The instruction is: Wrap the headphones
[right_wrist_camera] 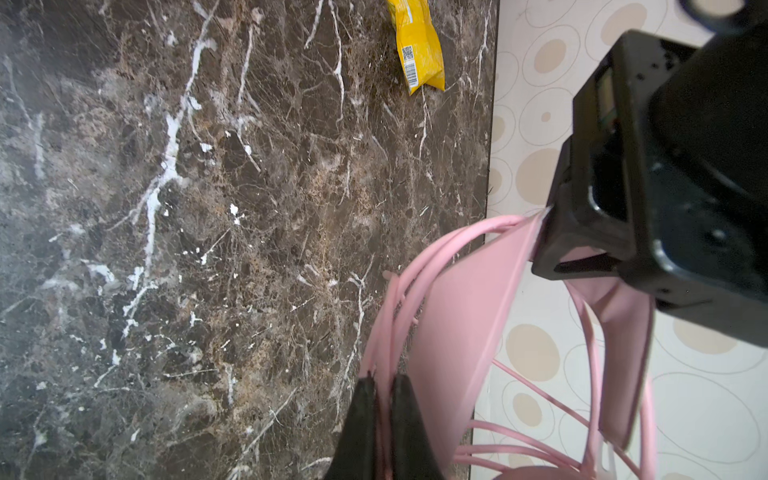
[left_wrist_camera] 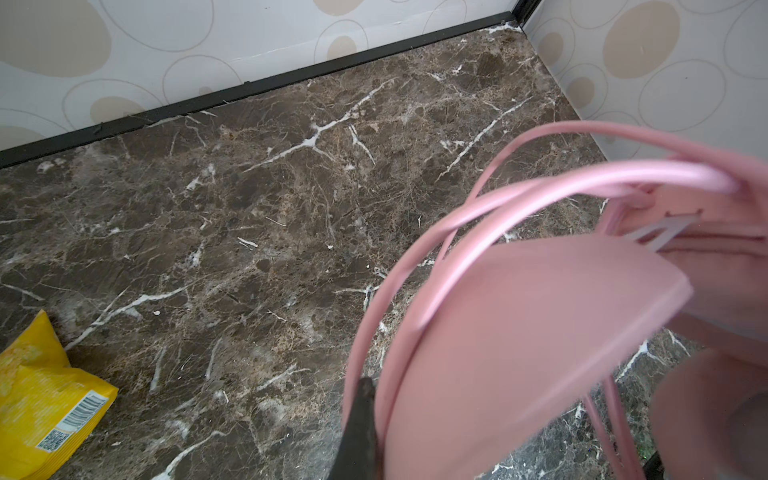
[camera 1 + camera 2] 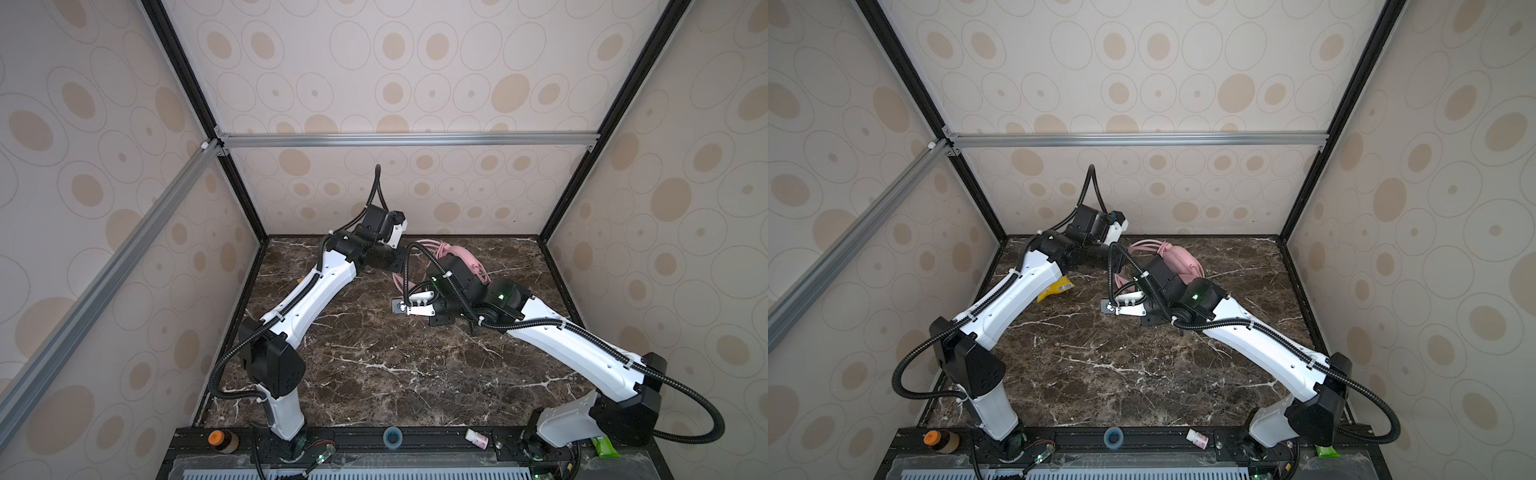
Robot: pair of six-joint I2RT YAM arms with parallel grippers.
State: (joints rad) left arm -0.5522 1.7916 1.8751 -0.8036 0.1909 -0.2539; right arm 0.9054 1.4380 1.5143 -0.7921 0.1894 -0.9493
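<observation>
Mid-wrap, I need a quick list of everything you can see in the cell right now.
headphones: 1, pink, held up above table
yellow packet: 1, yellow, table, left of middle
jar: 1, brown, orange lid, front rail left
ring: 1, blue, front rail middle
bottle: 1, white, front rail right of middle
green packet: 1, green, front rail far right
table: 1, dark marble, cell floor
left gripper: 1, black, shut on band
right gripper: 1, black, shut on cable

Left arm [image 3: 316,291] and right arm [image 3: 582,353]: white moulded link shells with small screw holes, black joint housings, black corrugated conduit [image 3: 722,422] tied by white clips, green indicator light [image 3: 501,296], right gripper [image 1: 384,415] with black tapered fingers.
</observation>
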